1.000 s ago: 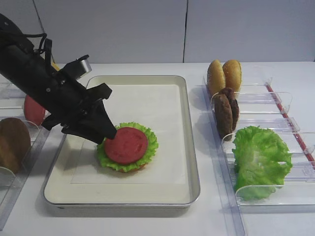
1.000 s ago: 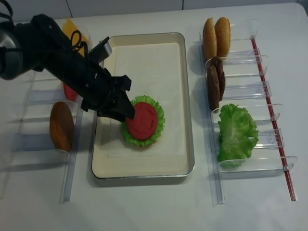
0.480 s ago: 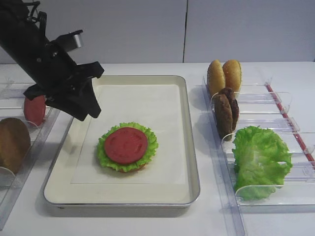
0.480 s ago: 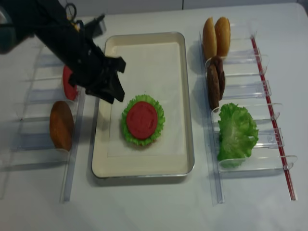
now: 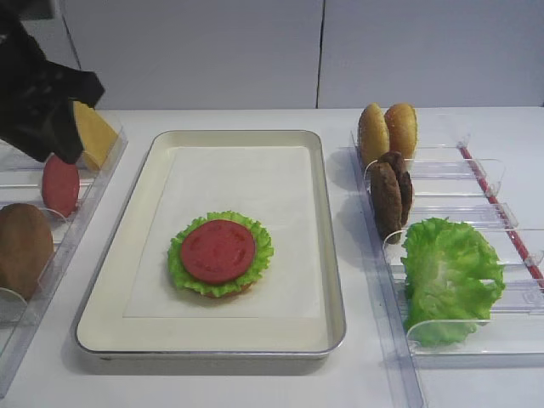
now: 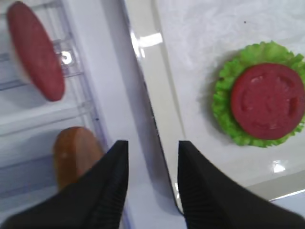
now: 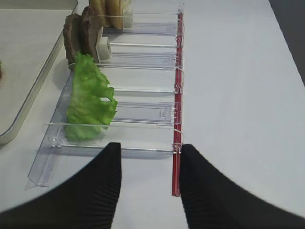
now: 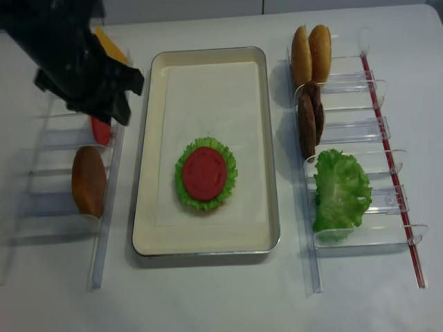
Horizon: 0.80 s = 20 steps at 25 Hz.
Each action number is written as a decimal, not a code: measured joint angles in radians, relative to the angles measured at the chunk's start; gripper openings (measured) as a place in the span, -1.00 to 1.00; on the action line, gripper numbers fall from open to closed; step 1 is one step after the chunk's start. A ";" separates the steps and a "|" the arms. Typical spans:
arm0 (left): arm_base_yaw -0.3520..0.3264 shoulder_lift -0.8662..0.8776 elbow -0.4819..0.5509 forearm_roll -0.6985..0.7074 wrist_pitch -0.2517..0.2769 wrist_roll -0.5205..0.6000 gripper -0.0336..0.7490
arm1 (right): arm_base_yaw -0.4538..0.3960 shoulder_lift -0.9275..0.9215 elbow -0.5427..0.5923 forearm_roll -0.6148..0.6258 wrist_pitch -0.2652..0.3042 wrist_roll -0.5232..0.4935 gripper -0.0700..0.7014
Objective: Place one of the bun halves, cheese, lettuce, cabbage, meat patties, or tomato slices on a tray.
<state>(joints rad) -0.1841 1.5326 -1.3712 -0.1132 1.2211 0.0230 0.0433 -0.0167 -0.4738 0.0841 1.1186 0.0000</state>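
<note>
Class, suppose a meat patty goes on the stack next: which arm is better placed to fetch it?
Probably the right. The meat patties stand in the right-side holder, ahead of the open, empty right gripper; the left gripper hangs beyond the tray.

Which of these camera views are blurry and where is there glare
Left wrist view: soft throughout, the tomato slice and bun half in the left holders smeared; bright glare spots on the tray rim and liner. Realsense high view: slightly hazy, the left gripper blurred. Right wrist view: sharp on the lettuce.
</note>
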 joint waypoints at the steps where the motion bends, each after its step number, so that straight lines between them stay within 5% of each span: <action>1: 0.000 -0.032 0.012 0.028 0.003 -0.006 -0.30 | 0.000 0.000 0.000 0.000 0.000 0.000 -0.02; 20: 0.000 -0.726 0.335 0.113 0.036 -0.062 -0.30 | 0.000 0.000 0.000 0.000 0.000 0.000 -0.02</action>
<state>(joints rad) -0.1841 0.8063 -1.0357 0.0000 1.2568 -0.0390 0.0433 -0.0167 -0.4738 0.0841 1.1186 0.0000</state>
